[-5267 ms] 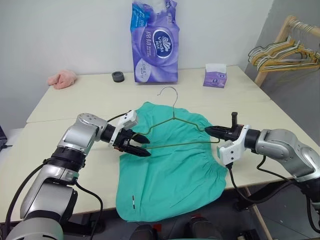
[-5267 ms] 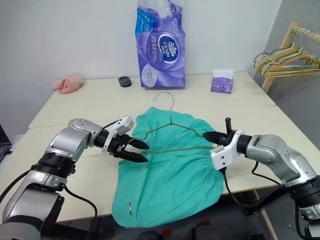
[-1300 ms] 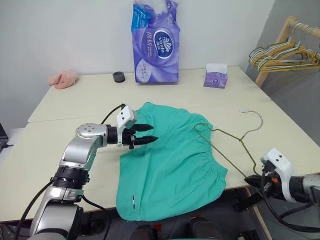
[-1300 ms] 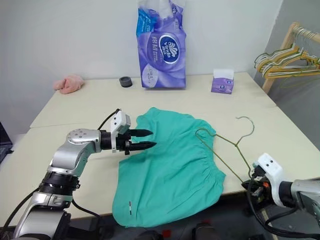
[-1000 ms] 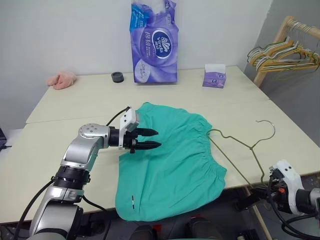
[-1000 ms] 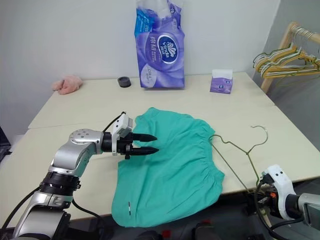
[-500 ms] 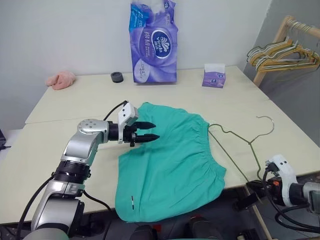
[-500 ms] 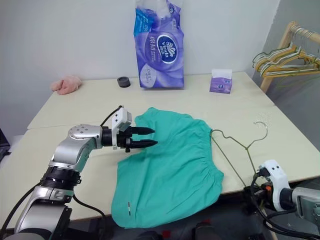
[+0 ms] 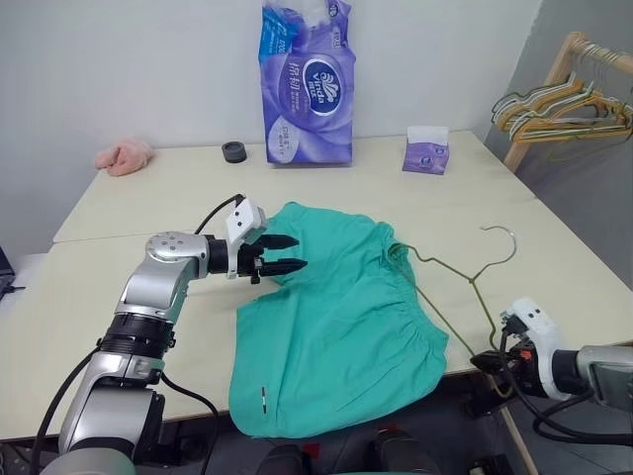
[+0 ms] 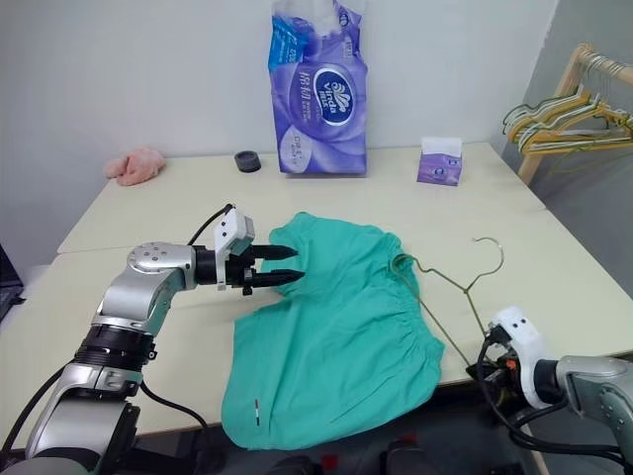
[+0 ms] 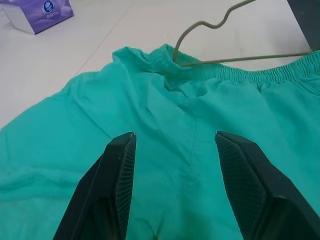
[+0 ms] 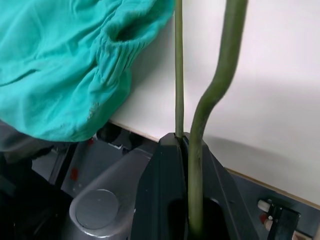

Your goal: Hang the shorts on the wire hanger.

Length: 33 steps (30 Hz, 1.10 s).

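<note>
Two grippers at work over the pale table (image 9: 148, 188). The left gripper (image 9: 287, 254) hovers level above the far left part of the shorts (image 9: 336, 327), its black fingers (image 11: 120, 170) spread well apart with nothing between them, teal fabric lying under the gap. The shorts lie flat near the front of the table, the gathered waistband facing the robot's right, one hem hanging over the front edge, a small white tag (image 9: 263, 397) near that hem.

Over at the right, the right gripper (image 9: 492, 362) sits just off the table's front edge, its fingers clamped tight on a corner of the wire hanger (image 9: 455, 287). In the right wrist view two runs of the wire rise straight out of the pinched black fingers (image 12: 167, 165). From there the hanger stretches across the table, its far end touching the upper corner of the waistband, its hook (image 9: 501, 237) curling up beyond over bare table. The wire lies beside the waistband.

At the back wall stands a purple tissue pack (image 9: 308, 84), with a small black ring (image 9: 234, 151) to its left, a pink cloth (image 9: 124, 155) further left, and a small purple tissue box (image 9: 426, 150) on the right. A wooden rack (image 9: 569, 94) of hangers stands off to the right.
</note>
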Each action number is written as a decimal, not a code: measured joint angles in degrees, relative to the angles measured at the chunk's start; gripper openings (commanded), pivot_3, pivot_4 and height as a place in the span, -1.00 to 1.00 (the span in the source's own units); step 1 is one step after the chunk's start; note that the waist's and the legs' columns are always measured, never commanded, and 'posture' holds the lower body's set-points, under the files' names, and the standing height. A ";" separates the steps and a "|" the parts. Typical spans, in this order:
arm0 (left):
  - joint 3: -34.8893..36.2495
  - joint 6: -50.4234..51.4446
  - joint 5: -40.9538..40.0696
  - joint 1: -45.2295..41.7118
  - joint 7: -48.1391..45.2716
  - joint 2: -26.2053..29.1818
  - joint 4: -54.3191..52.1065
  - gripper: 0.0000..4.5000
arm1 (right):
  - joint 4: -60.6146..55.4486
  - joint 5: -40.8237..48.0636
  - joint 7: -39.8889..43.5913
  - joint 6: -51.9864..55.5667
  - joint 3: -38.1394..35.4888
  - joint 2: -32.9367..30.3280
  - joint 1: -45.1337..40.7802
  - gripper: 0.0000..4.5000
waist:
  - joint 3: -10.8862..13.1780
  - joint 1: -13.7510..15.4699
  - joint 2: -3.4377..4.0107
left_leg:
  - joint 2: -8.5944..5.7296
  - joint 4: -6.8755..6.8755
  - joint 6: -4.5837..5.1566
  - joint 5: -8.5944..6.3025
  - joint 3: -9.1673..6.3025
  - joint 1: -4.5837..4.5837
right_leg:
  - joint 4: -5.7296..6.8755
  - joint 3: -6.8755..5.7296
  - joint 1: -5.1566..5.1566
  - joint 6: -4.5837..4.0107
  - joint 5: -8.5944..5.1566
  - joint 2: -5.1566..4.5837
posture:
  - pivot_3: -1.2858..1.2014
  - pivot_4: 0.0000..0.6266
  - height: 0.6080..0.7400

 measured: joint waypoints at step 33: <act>0.00 -0.34 0.53 -0.01 2.17 -0.11 -1.39 0.18 | 30.35 -7.71 12.40 -9.28 21.89 -1.10 -26.90 -1.00 | 0.02 0.23 -0.03 | 0.01 0.00 0.00 -0.01 -0.05 0.00 | 0.04 -0.06 -0.03 -0.30 0.18 -0.06 | -0.05 -0.86 1.00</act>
